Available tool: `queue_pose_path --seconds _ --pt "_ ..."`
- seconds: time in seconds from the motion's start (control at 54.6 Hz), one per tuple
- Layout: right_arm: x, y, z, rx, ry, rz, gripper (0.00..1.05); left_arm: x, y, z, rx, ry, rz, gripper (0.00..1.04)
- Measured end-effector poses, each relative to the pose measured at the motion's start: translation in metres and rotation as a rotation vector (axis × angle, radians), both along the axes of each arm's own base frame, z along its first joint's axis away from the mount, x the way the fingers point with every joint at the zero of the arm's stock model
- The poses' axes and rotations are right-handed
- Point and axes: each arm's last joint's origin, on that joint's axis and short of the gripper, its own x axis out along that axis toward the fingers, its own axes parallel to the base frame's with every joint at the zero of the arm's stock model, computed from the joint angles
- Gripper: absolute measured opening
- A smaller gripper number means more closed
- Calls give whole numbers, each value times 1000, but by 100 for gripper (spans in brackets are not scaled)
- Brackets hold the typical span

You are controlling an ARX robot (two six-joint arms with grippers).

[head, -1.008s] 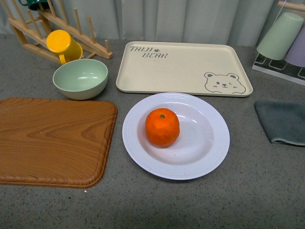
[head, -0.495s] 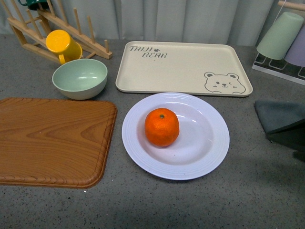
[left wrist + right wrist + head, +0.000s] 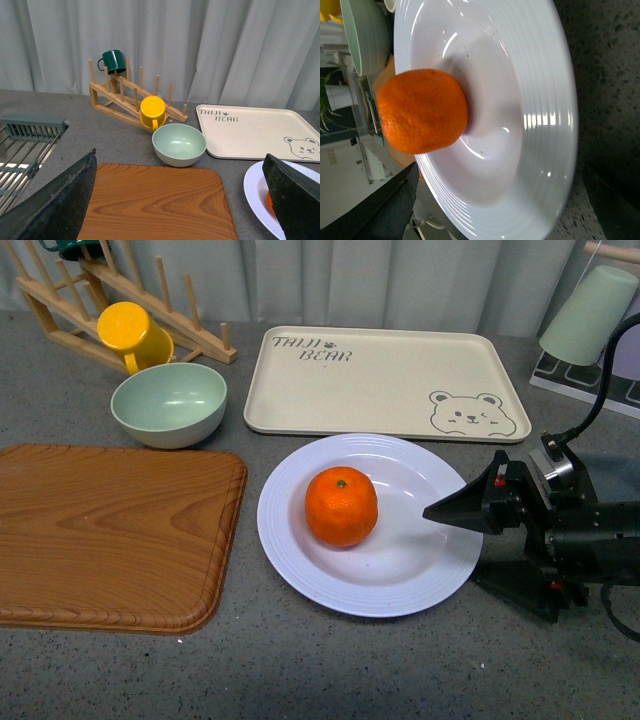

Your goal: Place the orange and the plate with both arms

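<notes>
Grey tabletop [image 3: 400, 670] carries the plate [image 3: 300, 550], with the orange [image 3: 341, 506] sitting in its well. At the plate's right rim is the right gripper [image 3: 450, 546], jaws apart and pointing left at the orange, so this arm is nearer. The left gripper [image 3: 179, 155], jaws spread wide, hangs well apart.

Black tool [image 3: 452, 545], red dots [image 3: 499, 481], black cable [image 3: 603, 382]
</notes>
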Motion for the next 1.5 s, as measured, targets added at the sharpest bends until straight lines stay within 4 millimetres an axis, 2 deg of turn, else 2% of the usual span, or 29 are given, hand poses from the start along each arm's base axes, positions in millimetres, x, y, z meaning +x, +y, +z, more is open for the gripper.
queue_pose_path --seconds 0.311,0.623,0.659,0.733,0.788,0.806,0.879,0.971,1.172,1.337,1.502 --pt "26 0 -8 86 34 -131 96 0 0 0 0 0 0 98" --pt "35 11 -11 78 71 -130 95 0 0 0 0 0 0 98" --pt "35 12 -11 71 81 -124 93 0 0 0 0 0 0 98" --pt "36 13 -13 34 103 -109 80 0 0 0 0 0 0 98" --pt "36 13 -14 6 110 -98 66 0 0 0 0 0 0 98" --pt "36 13 -14 4 110 -98 65 0 0 0 0 0 0 98" --pt "35 13 -15 -15 111 -93 48 0 0 0 0 0 0 98" --pt "33 12 -17 -31 119 -91 33 0 0 0 0 0 0 98" --pt "31 13 -18 -25 105 -53 4 0 0 0 0 0 0 98" --pt "27 12 -18 -19 59 -46 4 0 0 0 0 0 0 98" --pt "14 9 -14 51 -17 -60 4 0 0 0 0 0 0 98"
